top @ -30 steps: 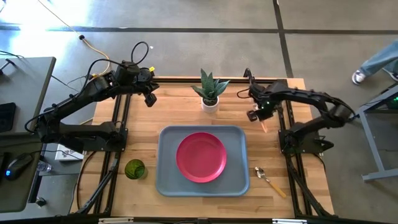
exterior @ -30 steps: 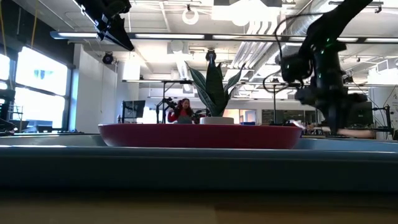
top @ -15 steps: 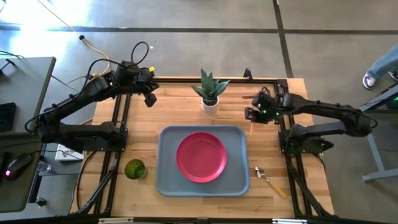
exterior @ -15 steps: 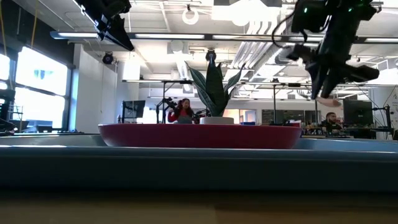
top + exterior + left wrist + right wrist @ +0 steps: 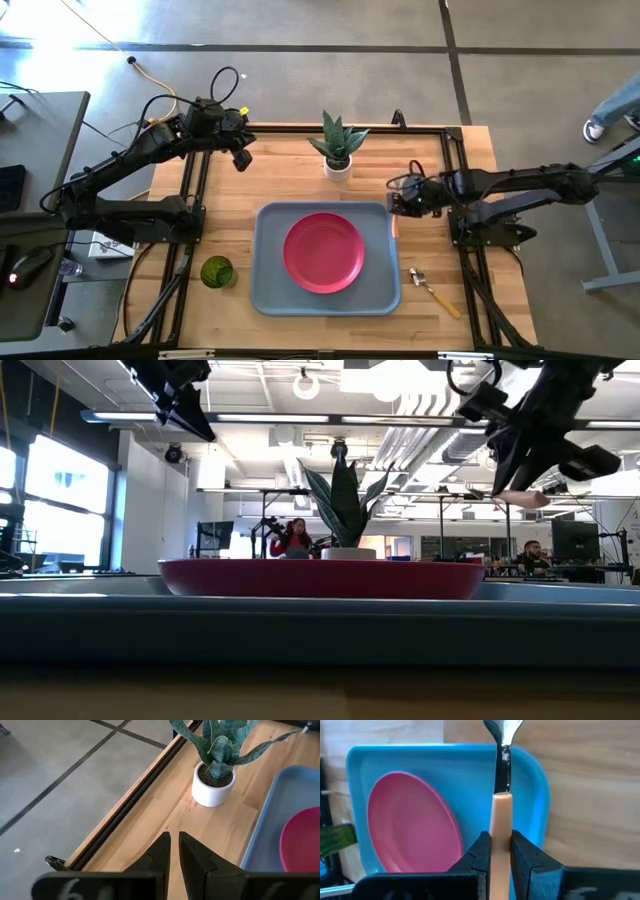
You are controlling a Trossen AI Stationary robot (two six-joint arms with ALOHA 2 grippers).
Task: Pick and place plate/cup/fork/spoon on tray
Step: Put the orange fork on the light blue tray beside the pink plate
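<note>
The pink-red plate [image 5: 323, 251] lies in the grey-blue tray [image 5: 270, 290] at the table's middle. My right gripper [image 5: 397, 204] hovers over the tray's far right corner, shut on an orange-handled spoon [image 5: 501, 795]. The spoon's silver head is cut off by the right wrist picture's edge. The other orange-handled utensil, the fork [image 5: 432, 287], lies flat on the table to the right of the tray. The green cup [image 5: 217, 272] stands on the table to the left of the tray. My left gripper [image 5: 241, 160] is shut and empty, high over the far left of the table. My right gripper pinches the spoon's orange handle [image 5: 500, 827] between its two fingers. The silver neck and head stick out past the fingertips. The spoon is lifted clear, above the tray's corner [image 5: 537, 765]. The low view shows the handle's end [image 5: 522, 498] jutting below the gripper.
A white pot with a spiky green plant [image 5: 338, 148] stands at the far middle, between the two grippers. Dark rails [image 5: 455, 215] run along the table's left and right sides. A person's leg and shoe [image 5: 600, 110] show on the floor at the far right.
My right gripper has risen from the table with the spoon, lifting it clear. It has gone toward the table's near and left edges, from beside the plant to the tray's far right corner, and has tipped from pointing down to a more level stance.
</note>
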